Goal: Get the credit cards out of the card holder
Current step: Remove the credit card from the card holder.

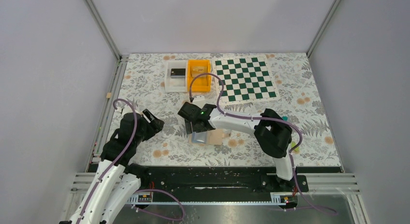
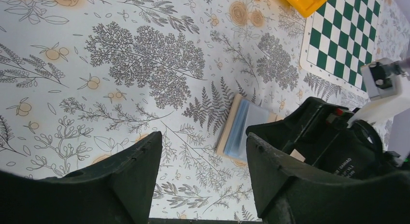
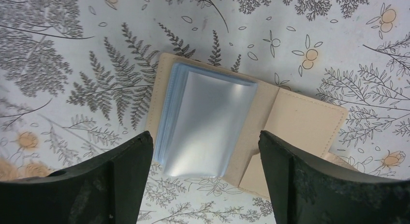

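Observation:
The card holder (image 3: pixel 270 122) lies open on the floral tablecloth: a tan cover with a stack of light-blue plastic sleeves (image 3: pixel 208 122) on its left half. It also shows in the top view (image 1: pixel 207 137) and in the left wrist view (image 2: pixel 241 127). No card shows in any view. My right gripper (image 3: pixel 205 151) hovers open just above the sleeves, one finger on each side, holding nothing; in the top view (image 1: pixel 193 125) it covers part of the holder. My left gripper (image 2: pixel 203 161) is open and empty, to the left of the holder, above bare cloth.
A white tray (image 1: pixel 176 75) with a dark item and an orange bin (image 1: pixel 199 74) stand at the back. A green-and-white chessboard mat (image 1: pixel 245 79) lies at the back right. Grey walls enclose the table.

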Robot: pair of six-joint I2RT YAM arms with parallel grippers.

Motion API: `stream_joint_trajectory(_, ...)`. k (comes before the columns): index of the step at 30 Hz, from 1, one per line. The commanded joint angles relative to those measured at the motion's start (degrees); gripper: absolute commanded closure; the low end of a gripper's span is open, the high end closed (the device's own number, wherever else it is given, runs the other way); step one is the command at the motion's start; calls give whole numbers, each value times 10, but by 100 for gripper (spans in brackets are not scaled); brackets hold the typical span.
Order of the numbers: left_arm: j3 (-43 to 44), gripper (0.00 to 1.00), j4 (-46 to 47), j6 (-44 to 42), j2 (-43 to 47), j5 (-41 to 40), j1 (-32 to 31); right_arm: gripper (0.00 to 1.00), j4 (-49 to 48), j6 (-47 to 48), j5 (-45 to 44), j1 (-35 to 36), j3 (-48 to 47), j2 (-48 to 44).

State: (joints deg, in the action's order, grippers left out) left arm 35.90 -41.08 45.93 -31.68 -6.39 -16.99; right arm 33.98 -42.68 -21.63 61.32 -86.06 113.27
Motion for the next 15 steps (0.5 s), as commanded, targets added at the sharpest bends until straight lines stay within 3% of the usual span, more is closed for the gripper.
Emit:
stream_joint_trajectory(1, 12, 36, 0, 8, 0, -34, -8, 13, 44, -28, -40, 7, -32, 26)
stream_joint_trajectory(15, 8, 36, 5, 11, 2, -18, -9, 17, 53, -30, -30, 14, -40, 86)
